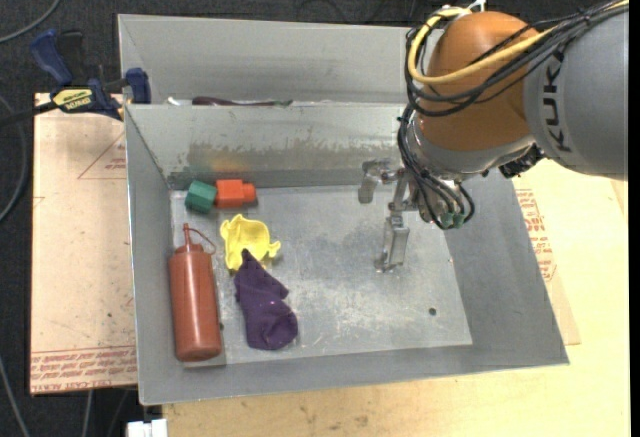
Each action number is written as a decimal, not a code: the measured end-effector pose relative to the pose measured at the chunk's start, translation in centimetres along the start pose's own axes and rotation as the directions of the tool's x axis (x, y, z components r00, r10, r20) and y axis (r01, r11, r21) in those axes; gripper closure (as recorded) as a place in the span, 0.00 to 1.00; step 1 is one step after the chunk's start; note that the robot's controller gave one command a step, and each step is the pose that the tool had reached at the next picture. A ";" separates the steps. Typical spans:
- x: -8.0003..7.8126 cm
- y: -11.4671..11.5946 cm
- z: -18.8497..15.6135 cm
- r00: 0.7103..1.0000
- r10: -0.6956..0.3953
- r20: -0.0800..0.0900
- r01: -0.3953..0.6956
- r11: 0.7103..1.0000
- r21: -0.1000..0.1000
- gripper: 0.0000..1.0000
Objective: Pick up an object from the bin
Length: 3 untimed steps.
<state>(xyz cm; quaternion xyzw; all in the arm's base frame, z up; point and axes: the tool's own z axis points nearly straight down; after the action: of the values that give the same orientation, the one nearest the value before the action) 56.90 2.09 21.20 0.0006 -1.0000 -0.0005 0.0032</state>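
My gripper (389, 253) hangs below the orange wrist cover over the bare floor in the right half of the bin, well apart from every loose thing. The nearest things lie to its left: a crumpled yellow piece (248, 238) and, just below and touching it, a purple cloth-like lump (264, 309). I see no thing at the gripper's tip.
A red-brown squeeze bottle (195, 305) lies along the left wall, nozzle pointing to the back. A green block (201, 195) and an orange-red block (236, 192) sit side by side at the back left corner. The arm comes in from the upper right.
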 end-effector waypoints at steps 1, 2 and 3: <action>-0.1 0.0 -0.5 1.000 0.001 0.008 -0.001 1.000 0.000 0.00; -5.1 2.2 2.9 1.000 -0.024 0.018 0.024 1.000 0.000 0.00; -7.1 4.1 10.1 0.991 -0.130 0.013 0.130 0.991 0.000 0.00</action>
<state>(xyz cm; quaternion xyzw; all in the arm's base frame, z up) 63.97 6.18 11.08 0.0659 -0.9978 -0.0009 -0.0032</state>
